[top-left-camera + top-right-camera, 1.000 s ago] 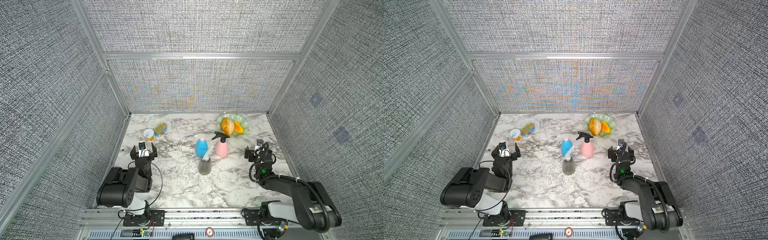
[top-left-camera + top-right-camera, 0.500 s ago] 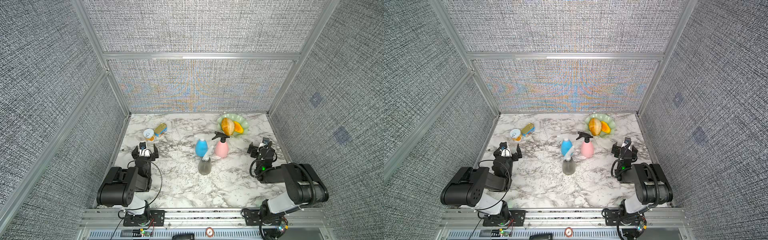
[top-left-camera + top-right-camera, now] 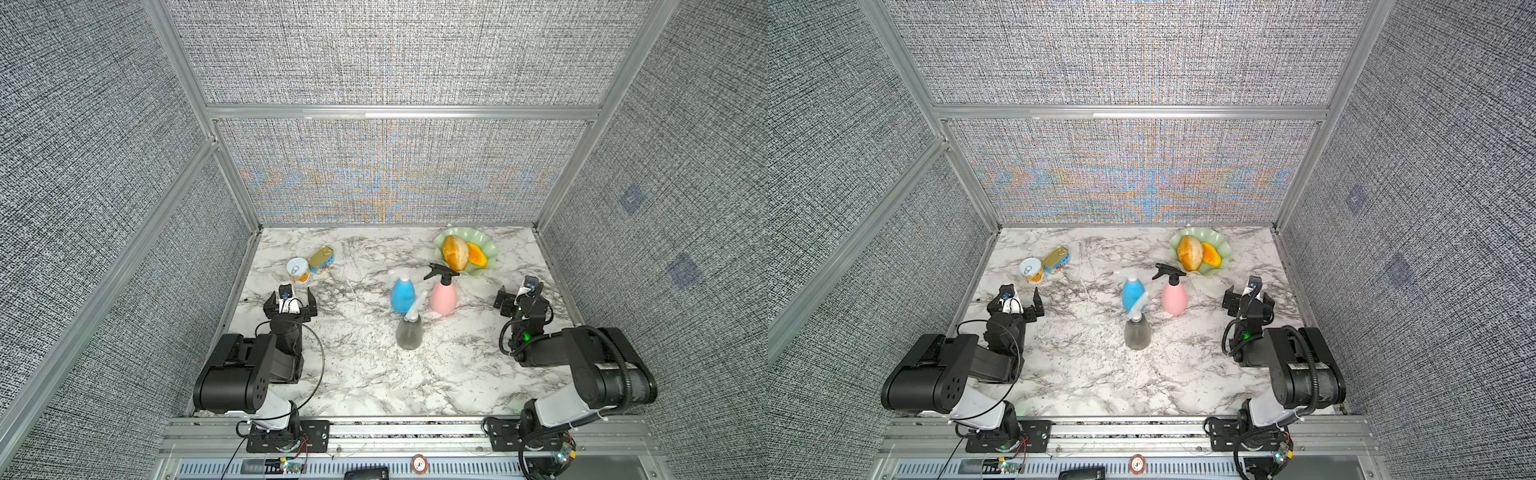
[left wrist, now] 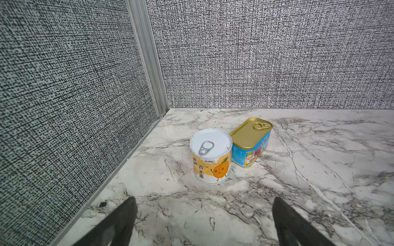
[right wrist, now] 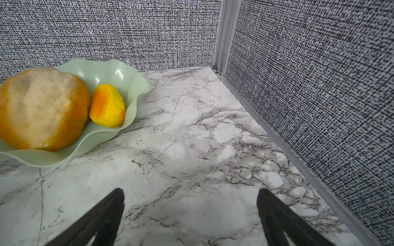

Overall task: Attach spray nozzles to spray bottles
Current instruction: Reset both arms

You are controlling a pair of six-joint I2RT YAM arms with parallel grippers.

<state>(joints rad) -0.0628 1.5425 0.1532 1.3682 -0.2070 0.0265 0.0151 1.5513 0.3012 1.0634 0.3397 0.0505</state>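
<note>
Small move is the change: right end effector [image 3: 519, 293] has shifted a little to the right, jaws wide, empty; left end effector [image 3: 291, 301] likewise wide; blue bottle [image 3: 402, 296], pink bottle [image 3: 443, 297] and grey bottle [image 3: 409, 332] stand mid-way along the bench [image 3: 374, 374], each seemingly topped by its spray nozzle [image 3: 440, 272]; task looks finished.

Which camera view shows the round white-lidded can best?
The left wrist view: the round can stands close, pull tab and orange fruit label clear. In both top views it is small, beside the gold-lidded tin. The right wrist view does not show it.
</note>
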